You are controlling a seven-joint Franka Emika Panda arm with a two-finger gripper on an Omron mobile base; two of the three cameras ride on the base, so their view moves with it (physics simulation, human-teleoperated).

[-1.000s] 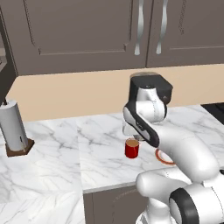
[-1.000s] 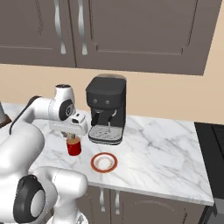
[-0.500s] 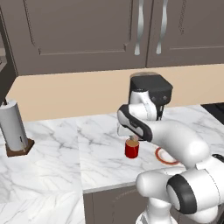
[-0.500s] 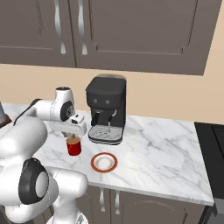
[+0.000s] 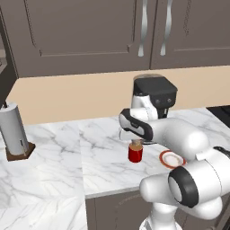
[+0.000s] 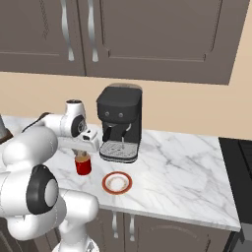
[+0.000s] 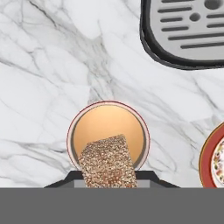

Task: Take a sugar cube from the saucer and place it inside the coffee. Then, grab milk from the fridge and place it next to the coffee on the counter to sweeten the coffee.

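Observation:
The coffee (image 5: 135, 154) (image 6: 83, 167) is a small red cup standing on the counter (image 5: 67, 152), in front and to the left of the black coffee machine. My gripper (image 5: 134, 141) (image 6: 82, 154) (image 7: 107, 177) hangs straight above it, shut on the sugar cube (image 7: 107, 162), a speckled tan block. In the hand view the cube covers the near part of the cup's mouth (image 7: 107, 122). The saucer (image 5: 171, 159) (image 6: 117, 182) (image 7: 213, 158) lies to the cup's right with its white centre bare. The fridge and the milk are out of view.
The black coffee machine (image 5: 155, 96) (image 6: 120, 123) stands just behind the cup, its grey drip tray (image 7: 183, 30) close by. A paper towel roll (image 5: 13, 130) stands at the far left of the counter. A dark stove top (image 6: 238, 167) borders the counter on the right.
The arm's elbow has swung higher over the saucer side. The hand has stayed above the cup with the cube in its grip.

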